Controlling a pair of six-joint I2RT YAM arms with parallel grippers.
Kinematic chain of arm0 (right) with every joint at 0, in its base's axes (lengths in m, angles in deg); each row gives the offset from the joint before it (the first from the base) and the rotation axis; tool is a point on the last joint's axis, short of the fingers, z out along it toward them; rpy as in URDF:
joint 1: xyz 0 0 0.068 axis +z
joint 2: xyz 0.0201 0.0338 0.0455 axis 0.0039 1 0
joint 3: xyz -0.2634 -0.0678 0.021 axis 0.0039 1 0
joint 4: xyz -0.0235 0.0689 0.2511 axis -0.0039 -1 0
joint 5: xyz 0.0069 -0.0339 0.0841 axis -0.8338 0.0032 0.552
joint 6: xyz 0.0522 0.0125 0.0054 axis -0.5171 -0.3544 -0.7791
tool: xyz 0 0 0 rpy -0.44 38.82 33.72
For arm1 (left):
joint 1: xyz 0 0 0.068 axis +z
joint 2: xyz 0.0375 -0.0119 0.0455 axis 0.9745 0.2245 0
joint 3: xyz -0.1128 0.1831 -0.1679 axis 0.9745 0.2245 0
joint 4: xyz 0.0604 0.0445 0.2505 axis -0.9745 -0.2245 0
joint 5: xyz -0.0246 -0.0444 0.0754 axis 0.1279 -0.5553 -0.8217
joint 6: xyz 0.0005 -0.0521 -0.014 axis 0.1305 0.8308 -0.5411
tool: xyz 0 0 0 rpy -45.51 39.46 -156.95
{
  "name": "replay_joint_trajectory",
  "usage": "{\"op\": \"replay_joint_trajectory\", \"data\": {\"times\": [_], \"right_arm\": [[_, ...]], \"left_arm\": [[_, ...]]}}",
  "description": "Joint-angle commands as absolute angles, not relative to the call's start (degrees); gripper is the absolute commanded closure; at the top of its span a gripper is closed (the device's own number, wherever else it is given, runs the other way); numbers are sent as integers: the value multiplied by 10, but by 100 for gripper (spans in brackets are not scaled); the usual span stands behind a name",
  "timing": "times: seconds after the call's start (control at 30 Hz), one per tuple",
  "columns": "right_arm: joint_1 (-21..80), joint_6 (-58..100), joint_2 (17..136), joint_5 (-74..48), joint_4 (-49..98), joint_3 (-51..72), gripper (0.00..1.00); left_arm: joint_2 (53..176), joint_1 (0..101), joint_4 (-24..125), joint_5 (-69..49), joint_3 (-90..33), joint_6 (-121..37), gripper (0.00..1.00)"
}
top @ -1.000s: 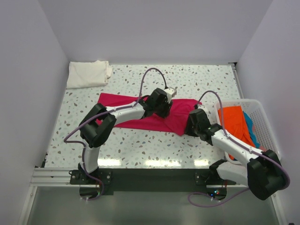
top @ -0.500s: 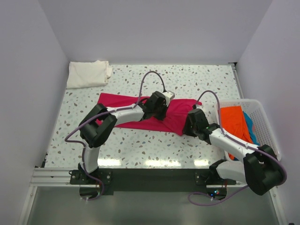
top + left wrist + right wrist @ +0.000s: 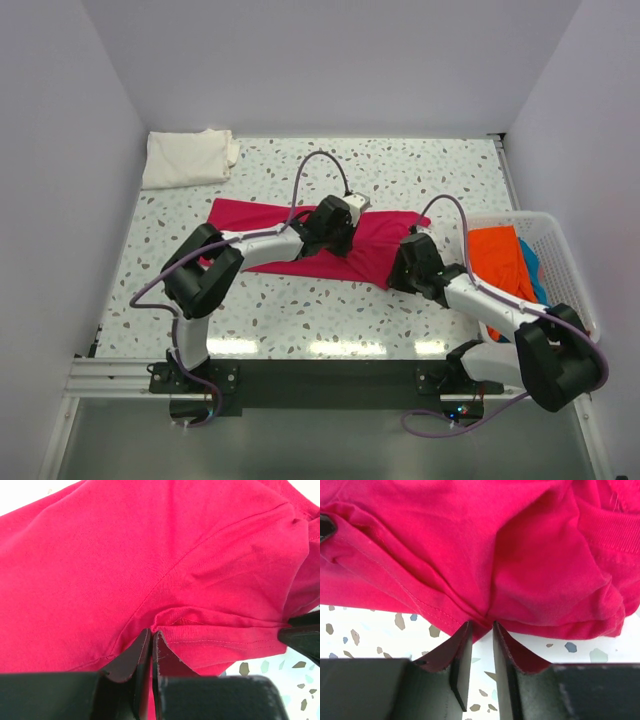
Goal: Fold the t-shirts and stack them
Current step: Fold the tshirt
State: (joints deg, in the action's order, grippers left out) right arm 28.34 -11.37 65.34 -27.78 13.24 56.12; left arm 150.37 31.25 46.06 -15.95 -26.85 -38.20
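**Mia:** What is the biggest thing here?

**Ben:** The speckled table. It fills the middle of the top picture. The magenta-red t-shirt lies in the middle of it, flat but rumpled.

**Mia:** Which way does it lie?

**Ben:** Longways across, from a bit upper left to a bit lower right.

**Mia:** What else is there?

**Ben:** A white basket sits at the right edge. It has an orange t-shirt and a blue t-shirt in it. A folded cream-white t-shirt sits in the table's upper left corner.

**Mia:** And the grippers?

**Ben:** The left gripper is squeezed tight on a fold near the middle of the magenta-red t-shirt. The right gripper is narrow. It is closing on the bunched lower edge at the shirt's right end, and the creases all run to its tips.

**Mia:** What matters for the next move?

**Ben:** Both grippers are close together on the shirt's right half. Most of the cloth stretches away to the left. I think the left arm is nearer that side, so it should carry its fold that way.

**Mia:** What can't you see?

**Ben:** From above, the arms cover the middle of the shirt. I can't find the sleeves. The blue t-shirt is mostly hidden by the orange one.
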Motion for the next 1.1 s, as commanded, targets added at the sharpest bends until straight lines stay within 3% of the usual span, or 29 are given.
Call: {"op": "replay_joint_trajectory", "data": {"times": [0.0, 0.27, 0.53, 1.07], "right_arm": [[284, -128, 642, -275, 160, 569, 74], [285, -132, 620, -267, 144, 569, 99], [284, -100, 579, -279, 98, 529, 100], [284, -4, 744, -342, 84, 374, 100]], "left_arm": [[1473, 312, 493, -168, -262, -373, 95], [1453, 312, 494, -177, -243, -366, 96], [1410, 312, 519, -181, -191, -339, 98], [1381, 312, 551, -227, -117, -265, 99]]}}
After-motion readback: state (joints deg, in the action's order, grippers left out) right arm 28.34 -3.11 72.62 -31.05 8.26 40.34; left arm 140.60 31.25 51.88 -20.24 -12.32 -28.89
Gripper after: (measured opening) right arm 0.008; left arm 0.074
